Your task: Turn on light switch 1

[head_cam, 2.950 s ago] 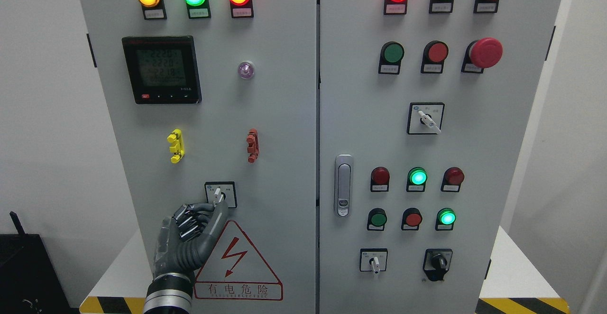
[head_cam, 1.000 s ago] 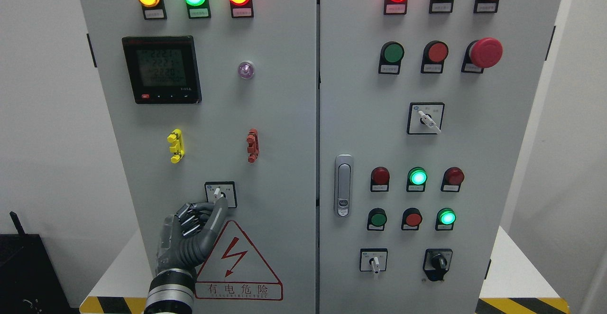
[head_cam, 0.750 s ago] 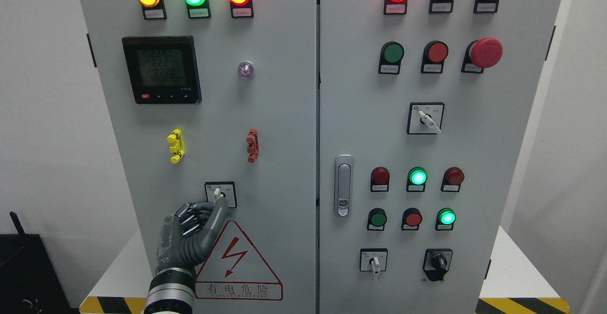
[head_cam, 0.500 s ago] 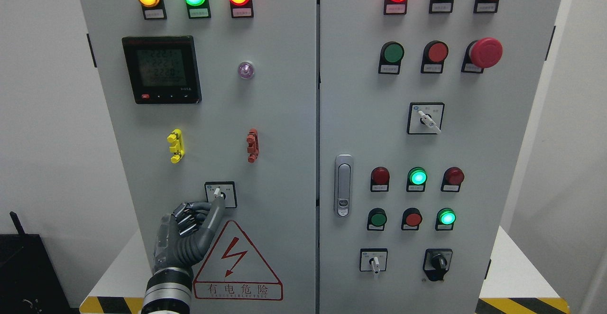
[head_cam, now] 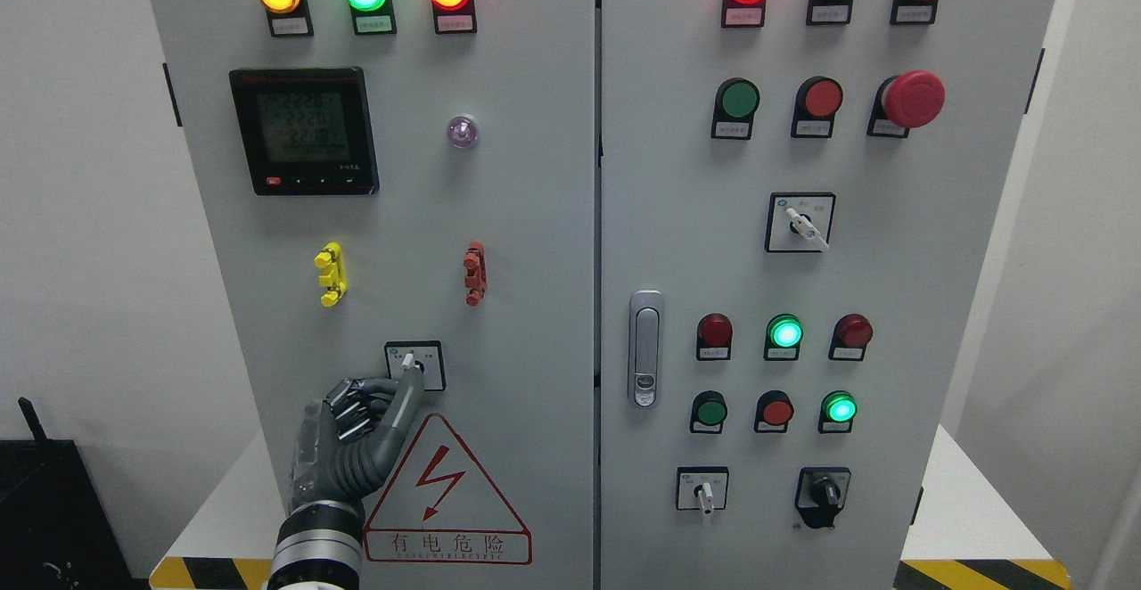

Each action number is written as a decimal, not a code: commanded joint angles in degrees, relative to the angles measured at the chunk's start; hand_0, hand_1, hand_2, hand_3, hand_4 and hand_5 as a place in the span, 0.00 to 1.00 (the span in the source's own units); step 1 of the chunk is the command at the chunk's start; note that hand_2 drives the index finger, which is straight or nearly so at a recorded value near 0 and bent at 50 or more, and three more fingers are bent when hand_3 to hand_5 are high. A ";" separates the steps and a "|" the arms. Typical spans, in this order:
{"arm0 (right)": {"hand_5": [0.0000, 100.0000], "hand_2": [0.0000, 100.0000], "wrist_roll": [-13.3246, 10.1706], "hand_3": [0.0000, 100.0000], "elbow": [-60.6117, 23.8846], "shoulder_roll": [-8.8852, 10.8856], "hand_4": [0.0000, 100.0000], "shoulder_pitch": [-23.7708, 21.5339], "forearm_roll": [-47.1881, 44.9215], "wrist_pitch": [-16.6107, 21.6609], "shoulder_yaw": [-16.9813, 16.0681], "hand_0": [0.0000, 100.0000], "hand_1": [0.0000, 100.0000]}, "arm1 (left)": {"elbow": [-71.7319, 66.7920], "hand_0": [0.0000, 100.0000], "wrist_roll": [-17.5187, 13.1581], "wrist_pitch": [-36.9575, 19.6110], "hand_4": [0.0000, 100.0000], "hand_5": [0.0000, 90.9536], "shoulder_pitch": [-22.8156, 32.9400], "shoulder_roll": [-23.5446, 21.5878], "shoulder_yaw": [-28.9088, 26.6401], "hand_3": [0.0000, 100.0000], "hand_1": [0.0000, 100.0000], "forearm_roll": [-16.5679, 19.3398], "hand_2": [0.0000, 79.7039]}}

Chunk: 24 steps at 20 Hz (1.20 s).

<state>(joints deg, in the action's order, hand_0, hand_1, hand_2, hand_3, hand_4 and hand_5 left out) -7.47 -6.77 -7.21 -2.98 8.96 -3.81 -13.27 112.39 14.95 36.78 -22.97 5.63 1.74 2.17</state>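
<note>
The left robot hand is reaching up at the left cabinet door, thumb extended with its tip touching the white lever of the rotary selector switch, other fingers curled, holding nothing. The switch is sitting just above the red warning triangle.

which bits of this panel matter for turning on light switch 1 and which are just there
In the job:
- left hand, thumb at the switch
- rotary switch on the left door

Just there:
- digital meter
- emergency stop button
- door handle
- warning sign
</note>
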 commanded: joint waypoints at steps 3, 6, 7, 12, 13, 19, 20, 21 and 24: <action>0.00 0.00 0.00 0.00 0.00 0.00 0.00 -0.01 0.00 0.03 0.00 0.31 0.00 | -0.41 0.22 0.07 0.05 0.91 0.92 -0.15 0.08 0.28 0.82 0.60 0.03 0.70; 0.00 0.00 0.00 0.00 0.00 0.00 0.00 -0.01 0.00 0.03 0.00 0.31 0.00 | -0.41 0.22 0.07 0.05 0.91 0.92 -0.24 0.00 0.28 0.82 0.60 0.03 0.70; 0.00 0.00 0.00 0.00 0.00 0.00 0.00 0.08 0.00 0.03 0.00 0.31 0.00 | -0.41 0.22 0.07 0.05 0.91 0.92 -0.24 0.08 0.28 0.82 0.60 0.03 0.70; 0.00 0.00 0.00 0.00 0.00 0.00 0.00 0.00 0.00 0.03 0.00 0.31 0.00 | -0.59 0.22 0.07 0.05 0.91 0.92 -0.24 0.08 0.28 0.82 0.60 0.03 0.70; 0.00 0.00 0.00 0.00 0.00 0.00 0.00 -0.01 0.00 0.03 0.00 0.31 0.00 | -0.59 0.22 0.07 0.05 0.91 0.92 -0.24 0.00 0.28 0.82 0.60 0.03 0.71; 0.00 0.00 0.00 0.00 0.00 0.00 0.00 -0.01 0.00 0.03 0.00 0.30 0.00 | -0.94 0.23 0.07 0.05 0.92 0.92 -0.59 0.09 1.16 0.82 0.59 0.03 0.71; 0.00 0.00 0.00 0.00 0.00 0.00 0.00 -0.01 0.00 0.03 0.00 0.30 0.00 | -0.94 0.23 0.07 0.05 0.92 0.93 -0.68 0.09 1.16 0.82 0.59 0.03 0.71; 0.00 0.00 0.00 0.00 0.00 0.00 0.00 -0.01 0.00 0.03 0.00 0.30 0.00 | -0.94 0.23 0.07 0.05 0.92 0.93 -0.68 0.09 1.16 0.82 0.59 0.03 0.71; 0.00 0.00 0.00 0.00 0.00 0.00 0.00 -0.01 0.00 0.03 0.00 0.31 0.00 | -0.94 0.23 0.07 0.05 0.92 0.93 -0.68 0.09 1.16 0.82 0.59 0.11 0.71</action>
<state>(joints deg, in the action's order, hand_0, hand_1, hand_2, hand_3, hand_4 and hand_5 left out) -7.47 -6.77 -7.21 -2.98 8.96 -3.81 -13.27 111.73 15.13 36.81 -23.48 5.67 2.44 2.21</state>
